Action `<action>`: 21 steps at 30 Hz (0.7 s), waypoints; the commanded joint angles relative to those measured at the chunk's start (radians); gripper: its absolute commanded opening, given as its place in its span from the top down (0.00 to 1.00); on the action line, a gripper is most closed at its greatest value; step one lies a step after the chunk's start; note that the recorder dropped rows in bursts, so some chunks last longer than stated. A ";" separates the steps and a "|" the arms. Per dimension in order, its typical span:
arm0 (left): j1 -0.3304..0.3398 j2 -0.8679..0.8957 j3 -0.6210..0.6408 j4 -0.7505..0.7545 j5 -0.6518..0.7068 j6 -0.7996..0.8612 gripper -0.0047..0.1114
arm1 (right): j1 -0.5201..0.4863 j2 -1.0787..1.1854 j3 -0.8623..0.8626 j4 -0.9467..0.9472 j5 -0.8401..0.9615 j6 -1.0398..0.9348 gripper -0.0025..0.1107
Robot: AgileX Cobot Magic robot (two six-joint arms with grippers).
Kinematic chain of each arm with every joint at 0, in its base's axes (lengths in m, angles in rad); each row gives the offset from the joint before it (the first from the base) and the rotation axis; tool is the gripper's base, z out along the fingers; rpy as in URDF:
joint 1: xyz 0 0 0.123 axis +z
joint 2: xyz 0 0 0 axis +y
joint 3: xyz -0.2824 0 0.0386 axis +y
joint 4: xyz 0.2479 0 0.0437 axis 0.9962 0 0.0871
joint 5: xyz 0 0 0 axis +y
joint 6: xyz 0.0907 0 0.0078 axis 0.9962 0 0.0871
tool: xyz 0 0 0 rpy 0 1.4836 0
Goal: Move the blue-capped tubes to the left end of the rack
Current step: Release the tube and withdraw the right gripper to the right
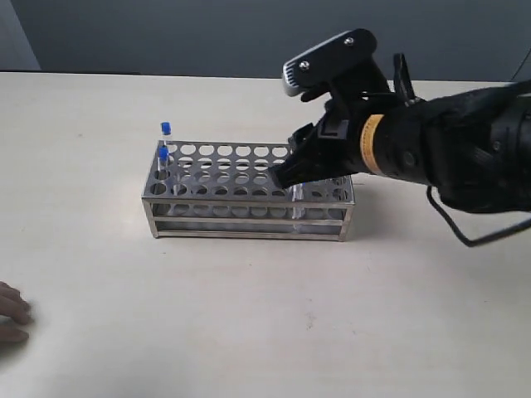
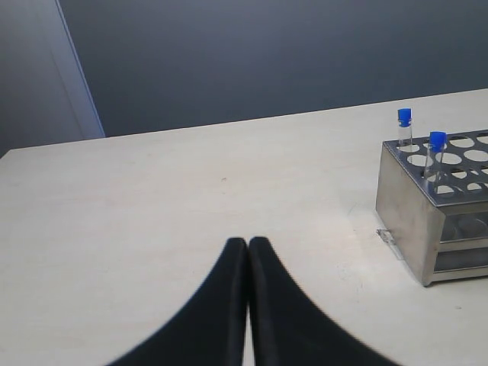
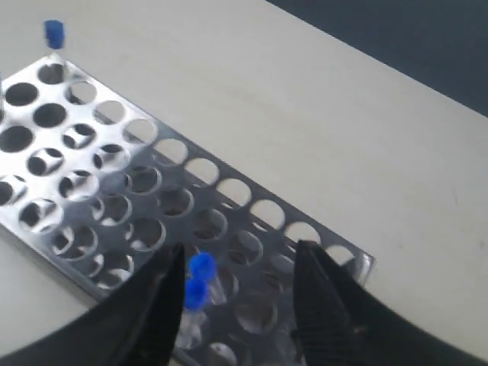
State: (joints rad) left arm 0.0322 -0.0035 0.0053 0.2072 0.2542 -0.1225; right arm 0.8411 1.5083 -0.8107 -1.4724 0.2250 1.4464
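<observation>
The silver rack (image 1: 249,192) stands mid-table, also seen in the left wrist view (image 2: 412,221) and right wrist view (image 3: 91,137). Two blue-capped tubes (image 1: 165,129) (image 1: 163,155) stand in its left end; the left wrist view shows them too (image 2: 404,117) (image 2: 437,140). Two more blue-capped tubes (image 3: 202,265) (image 3: 195,293) stand near the right end, between the fingers of my open right gripper (image 3: 240,263), close to one finger. In the exterior view that right gripper (image 1: 286,174) hangs over the rack's right part. My left gripper (image 2: 248,244) is shut, empty, over bare table left of the rack.
A person's fingers (image 1: 10,315) rest on the table at the front left edge. The pale table (image 1: 249,315) stretches round the rack; a dark wall (image 1: 166,33) lies behind.
</observation>
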 commanded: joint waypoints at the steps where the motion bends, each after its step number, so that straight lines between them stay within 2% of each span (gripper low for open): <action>1: -0.004 0.003 -0.005 -0.005 -0.008 -0.001 0.95 | -0.003 -0.114 0.124 -0.272 0.083 0.390 0.58; 5: -0.004 0.003 -0.005 -0.005 -0.008 -0.001 0.95 | 0.000 -0.150 0.206 -0.272 0.155 0.440 0.58; 9: -0.004 0.003 -0.005 -0.005 -0.008 -0.001 0.95 | 0.000 -0.152 0.197 -0.272 -0.013 0.463 0.58; 11: -0.004 0.003 -0.005 -0.005 -0.008 -0.001 0.95 | 0.000 -0.152 0.180 -0.272 0.038 0.428 0.58; 12: -0.004 0.003 -0.005 -0.005 -0.008 -0.001 0.95 | 0.000 -0.154 0.138 -0.272 0.146 0.364 0.58; 13: -0.004 0.003 -0.005 -0.005 -0.008 -0.001 0.95 | 0.000 -0.159 0.099 -0.272 0.176 0.323 0.58; 16: -0.004 0.003 -0.005 -0.005 -0.008 -0.001 0.95 | -0.003 -0.180 -0.190 -0.272 0.194 0.069 0.58; 18: -0.004 0.003 -0.005 -0.005 -0.008 -0.001 0.95 | -0.027 -0.175 -0.273 -0.272 0.211 0.054 0.58; 21: -0.004 0.003 -0.005 -0.005 -0.008 -0.001 0.95 | -0.120 -0.175 -0.240 -0.272 0.091 0.141 0.58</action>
State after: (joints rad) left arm 0.0322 -0.0035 0.0053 0.2072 0.2542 -0.1225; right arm 0.7733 1.3302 -1.0754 -1.7490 0.3761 1.5586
